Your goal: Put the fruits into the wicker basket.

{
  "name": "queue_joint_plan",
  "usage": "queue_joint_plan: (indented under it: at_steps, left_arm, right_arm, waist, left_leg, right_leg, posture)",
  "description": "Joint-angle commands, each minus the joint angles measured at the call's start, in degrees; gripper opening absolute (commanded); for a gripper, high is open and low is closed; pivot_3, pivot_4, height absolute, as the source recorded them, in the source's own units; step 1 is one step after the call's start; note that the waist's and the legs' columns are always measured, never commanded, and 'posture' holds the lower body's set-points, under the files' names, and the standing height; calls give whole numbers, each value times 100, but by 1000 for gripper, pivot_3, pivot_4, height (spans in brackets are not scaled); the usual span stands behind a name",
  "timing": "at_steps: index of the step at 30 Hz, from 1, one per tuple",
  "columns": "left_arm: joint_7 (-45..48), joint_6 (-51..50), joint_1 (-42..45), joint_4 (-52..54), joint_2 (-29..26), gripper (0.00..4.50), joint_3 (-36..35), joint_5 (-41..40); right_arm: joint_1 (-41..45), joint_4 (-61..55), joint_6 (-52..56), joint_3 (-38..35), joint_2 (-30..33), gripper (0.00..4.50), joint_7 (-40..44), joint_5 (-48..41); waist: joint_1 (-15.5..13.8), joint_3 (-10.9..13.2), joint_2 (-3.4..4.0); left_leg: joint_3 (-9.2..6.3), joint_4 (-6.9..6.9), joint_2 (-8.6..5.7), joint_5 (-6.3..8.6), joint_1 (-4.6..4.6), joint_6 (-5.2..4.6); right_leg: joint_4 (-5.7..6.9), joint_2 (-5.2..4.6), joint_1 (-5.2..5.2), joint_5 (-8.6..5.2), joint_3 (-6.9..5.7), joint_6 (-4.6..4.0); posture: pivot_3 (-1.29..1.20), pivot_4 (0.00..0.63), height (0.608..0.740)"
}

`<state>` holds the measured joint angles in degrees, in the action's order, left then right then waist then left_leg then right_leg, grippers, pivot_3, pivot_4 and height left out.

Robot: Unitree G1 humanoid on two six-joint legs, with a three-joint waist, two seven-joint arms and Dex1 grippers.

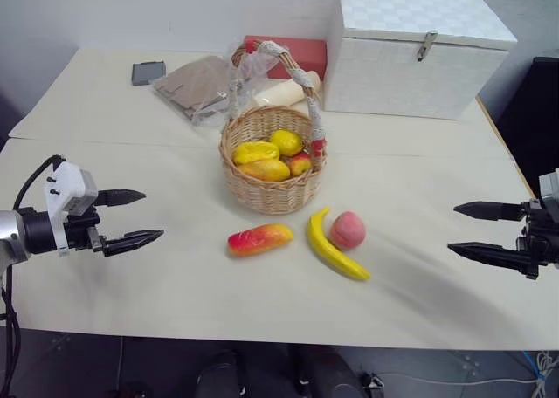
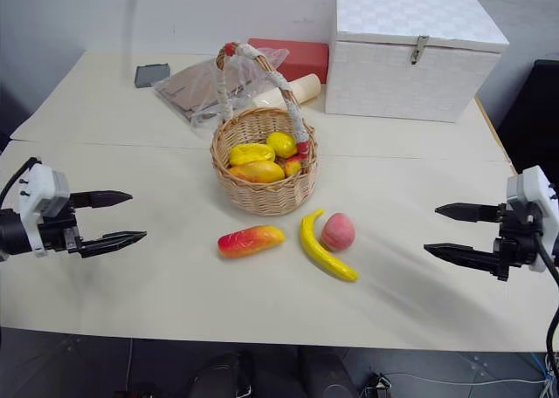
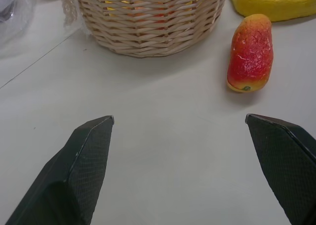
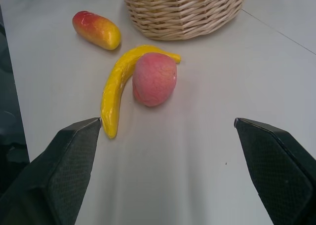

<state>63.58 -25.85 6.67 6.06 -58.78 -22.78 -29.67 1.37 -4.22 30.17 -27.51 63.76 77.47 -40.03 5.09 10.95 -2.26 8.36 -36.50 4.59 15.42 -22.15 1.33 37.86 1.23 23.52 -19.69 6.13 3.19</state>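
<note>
The round wicker basket [image 1: 269, 167] with its tall wrapped handle stands mid-table and holds several yellow and red fruits. In front of it lie a red-orange mango [image 1: 259, 239], a curved yellow banana [image 1: 334, 248] and a pink peach [image 1: 348, 229] that touches the banana. My left gripper [image 1: 134, 216] hovers open at the left, well clear of the mango [image 3: 251, 52]. My right gripper [image 1: 470, 229] hovers open at the right, facing the peach [image 4: 154, 79] and banana [image 4: 116, 86]. Neither holds anything.
A large white woven box [image 1: 417, 49] with a metal latch stands at the back right. Behind the basket lie a red box [image 1: 288, 53], a clear plastic bag with brown contents [image 1: 203, 85] and a small dark object [image 1: 148, 72]. The table's front edge [image 1: 262, 332] is near.
</note>
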Motion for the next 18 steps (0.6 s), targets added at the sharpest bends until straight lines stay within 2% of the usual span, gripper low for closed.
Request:
queue_joint_plan:
  at_steps: [1, 5, 8, 13, 18]
  left_arm:
    - [-167, 1, 75, 147, 69, 4500, -13, 7]
    - [-462, -339, 362, 524, 284, 4500, 190, -225]
    - [-332, -641, 486, 1040, 345, 4500, 530, -481]
    - [-589, -657, 686, 1557, 818, 4500, 1720, -109]
    - [-627, -459, 1137, 1338, 1202, 4500, 2814, 547]
  right_arm:
    - [-54, -33, -160, -292, -27, 4442, -37, 105]
    - [-52, -156, -210, -253, -19, 4442, -178, 219]
    - [-61, -764, 170, -402, 15, 4442, -219, -181]
    - [-198, -2168, 659, -629, -59, 4442, -434, -869]
    - [14, -2940, 898, -674, -103, 4442, -874, -1470]
  waist:
    - [-2, 0, 0]
    - [-18, 0, -1]
    - [-23, 0, 0]
    - [-25, -1, 4]
    - [-30, -1, -1]
  left_leg:
    - [0, 0, 0, 0, 1, 0]
    - [-1, -9, -1, -1, 0, 0]
    - [-3, -24, 0, 0, -3, -1]
    - [-14, -45, 2, 0, -1, 0]
    - [-19, -62, 0, -3, -3, -9]
  right_leg:
    - [0, 0, -1, 0, 0, 0]
    - [5, 0, -2, 1, -1, 2]
    - [9, 1, -6, 4, -1, 8]
    - [13, 7, -21, 8, -5, 14]
    - [13, 11, -28, 18, -1, 26]
  posture:
    - [0, 150, 740]
    - [0, 150, 740]
    - [0, 150, 740]
    - [0, 150, 740]
    - [0, 150, 740]
